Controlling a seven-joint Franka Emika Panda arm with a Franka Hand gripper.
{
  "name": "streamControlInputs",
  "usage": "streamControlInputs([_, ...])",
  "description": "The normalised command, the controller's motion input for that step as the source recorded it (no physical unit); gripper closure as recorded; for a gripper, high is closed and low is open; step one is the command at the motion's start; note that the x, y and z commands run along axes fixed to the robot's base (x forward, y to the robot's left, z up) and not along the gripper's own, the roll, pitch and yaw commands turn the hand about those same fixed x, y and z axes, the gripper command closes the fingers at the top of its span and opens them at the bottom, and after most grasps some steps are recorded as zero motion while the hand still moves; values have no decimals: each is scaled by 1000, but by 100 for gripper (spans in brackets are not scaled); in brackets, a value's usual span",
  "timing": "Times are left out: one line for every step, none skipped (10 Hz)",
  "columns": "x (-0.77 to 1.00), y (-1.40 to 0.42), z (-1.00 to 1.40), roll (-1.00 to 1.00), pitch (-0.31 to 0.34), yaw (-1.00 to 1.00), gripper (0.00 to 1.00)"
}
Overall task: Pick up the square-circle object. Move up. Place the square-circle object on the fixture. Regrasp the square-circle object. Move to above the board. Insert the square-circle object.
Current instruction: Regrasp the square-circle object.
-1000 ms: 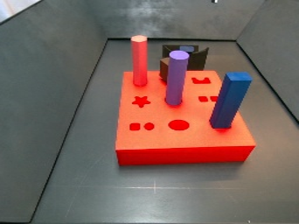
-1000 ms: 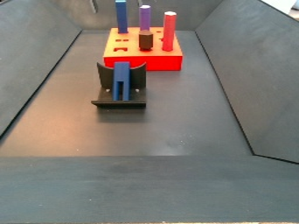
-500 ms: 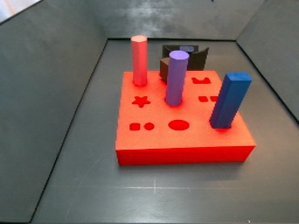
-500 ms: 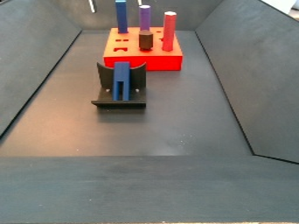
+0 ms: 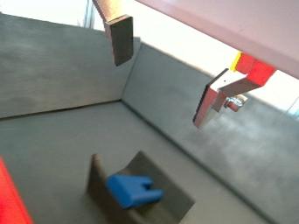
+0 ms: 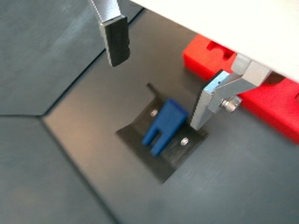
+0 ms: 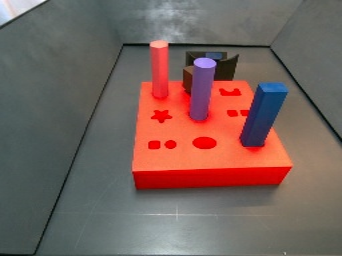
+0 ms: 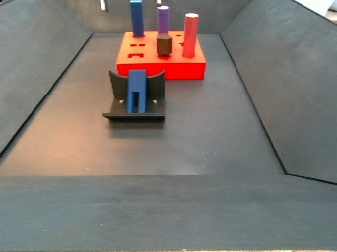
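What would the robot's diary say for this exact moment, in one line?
gripper: above fixture, jaws open, empty | square-circle object: resting on fixture | board: beside | next, likely: regrasp

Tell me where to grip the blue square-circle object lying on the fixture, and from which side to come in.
Grip the square-circle object across its two long flat sides, coming straight down from above. It lies lengthwise in the fixture, upper part standing proud and free, and it looks narrow enough for the jaws. The gripper hangs open above it, empty, fingers either side, so a plain descent should probably do.
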Motion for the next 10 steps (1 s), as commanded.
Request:
streamControlInputs([35,-26,-8,1000,13,18,0])
streamControlInputs([46,-29,-12,1000,31,22,0])
streamControlInputs([58,-30,-13,1000,55,30,0])
streamControlInputs([74,-36,-9,980,94,50,0])
streamControlInputs([80,-40,-11,785,114,62,0])
streamControlInputs([89,-39,-20,533,125,86,0])
streamControlInputs([90,-41,-15,411,123,101,0])
streamControlInputs([78,-25,-7,250,106,128,0])
streamControlInputs([69,-26,-4,209,88,139,0])
streamControlInputs([30,75,-1000,155,114,259,0])
